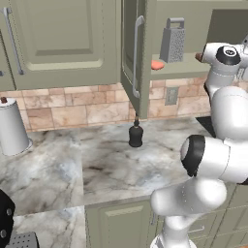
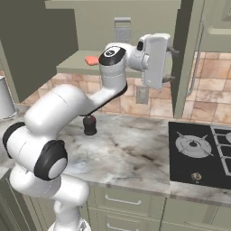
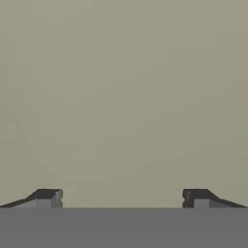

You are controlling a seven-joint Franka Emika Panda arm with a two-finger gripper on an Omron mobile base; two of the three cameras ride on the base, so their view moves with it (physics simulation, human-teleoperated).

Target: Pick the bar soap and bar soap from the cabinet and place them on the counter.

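- gripper spread wide, nothing btwn the tips, facing a plain grey-green surface close up.
- salmon bar soap on open cabinet shelf, just beside grater.
- dark bar soap at shelf edge by the wrist.
- risk: hand may bump the door or knock a soap off.

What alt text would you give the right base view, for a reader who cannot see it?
A white robot arm reaches up into an open grey-green cabinet, whose shelf holds a salmon-orange bar soap and a steel grater. Below, a marble-patterned counter carries a small black bottle, with a black stove top at the right.
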